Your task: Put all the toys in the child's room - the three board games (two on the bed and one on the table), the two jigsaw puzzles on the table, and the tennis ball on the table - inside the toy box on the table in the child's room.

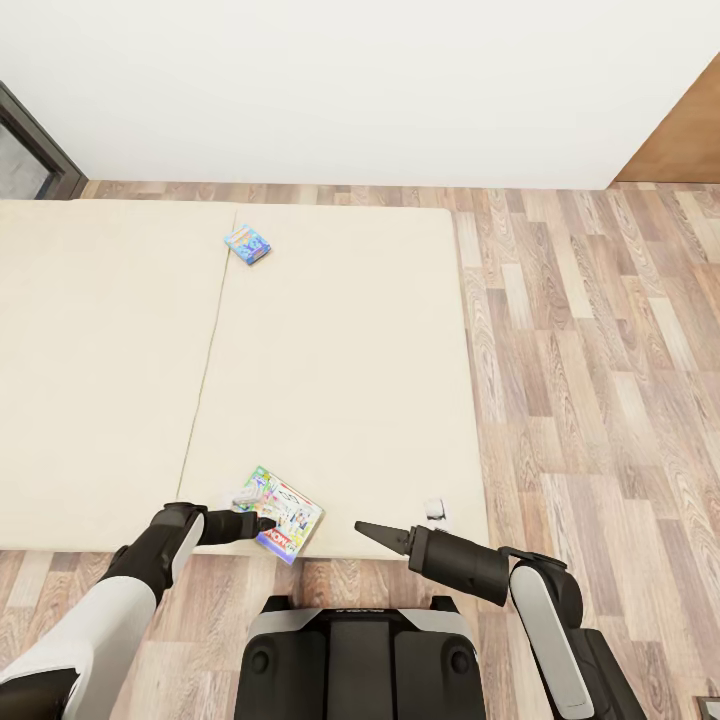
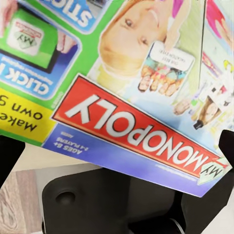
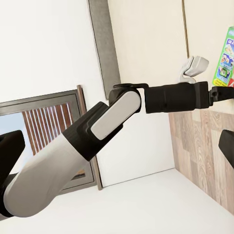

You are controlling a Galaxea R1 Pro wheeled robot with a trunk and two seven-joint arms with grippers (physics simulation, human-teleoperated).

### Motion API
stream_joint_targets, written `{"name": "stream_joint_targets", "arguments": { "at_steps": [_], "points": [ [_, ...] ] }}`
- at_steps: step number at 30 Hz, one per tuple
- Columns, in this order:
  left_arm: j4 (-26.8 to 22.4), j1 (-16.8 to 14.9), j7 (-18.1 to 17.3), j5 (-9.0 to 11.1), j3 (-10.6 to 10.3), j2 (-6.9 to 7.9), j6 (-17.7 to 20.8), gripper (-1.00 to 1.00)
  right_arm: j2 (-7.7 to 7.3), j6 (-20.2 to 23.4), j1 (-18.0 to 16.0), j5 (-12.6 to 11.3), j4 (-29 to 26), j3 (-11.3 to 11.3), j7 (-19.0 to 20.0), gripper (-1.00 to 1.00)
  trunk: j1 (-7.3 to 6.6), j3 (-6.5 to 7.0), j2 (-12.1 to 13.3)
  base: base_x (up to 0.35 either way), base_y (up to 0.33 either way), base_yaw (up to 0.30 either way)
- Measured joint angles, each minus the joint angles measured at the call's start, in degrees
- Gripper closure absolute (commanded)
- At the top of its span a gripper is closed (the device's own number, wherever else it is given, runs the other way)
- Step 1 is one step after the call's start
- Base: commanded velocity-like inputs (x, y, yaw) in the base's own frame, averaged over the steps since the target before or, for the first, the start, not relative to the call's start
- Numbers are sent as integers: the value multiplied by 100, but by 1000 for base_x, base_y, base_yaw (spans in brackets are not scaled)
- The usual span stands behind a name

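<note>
Two board games lie on the cream bed (image 1: 330, 350). A blue one (image 1: 246, 244) sits far back near the bed's middle seam. The green-edged Monopoly box (image 1: 287, 514) lies at the near edge, one corner hanging over it. My left gripper (image 1: 262, 520) is at that box's near-left side, and in the left wrist view the box lid (image 2: 126, 97) sits between dark fingers (image 2: 9, 158) spread wide, so it is open. My right gripper (image 1: 366, 528) hovers open over the bed's near edge, to the right of the box and holding nothing. The table and toy box are out of view.
Wood-plank floor (image 1: 590, 380) runs along the bed's right side, with a white wall behind. A dark door frame (image 1: 35, 150) stands at the back left and a brown wooden panel (image 1: 690, 130) at the back right. The small pale thing near the bed's front right corner is the camera mount on my right arm.
</note>
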Motion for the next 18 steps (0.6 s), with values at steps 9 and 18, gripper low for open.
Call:
{"name": "stream_joint_targets", "arguments": {
  "at_steps": [9, 18],
  "points": [
    [-1, 0, 4, 0, 0, -1, -23, -100, 0, 0, 0, 1, 0, 0, 0, -100, 0, 0, 0, 0, 0, 0],
    [0, 0, 22, -1, -2, -1, -37, -100, 1, 0, 0, 1, -1, -1, 0, -100, 0, 0, 0, 0, -137, 0]
  ]
}}
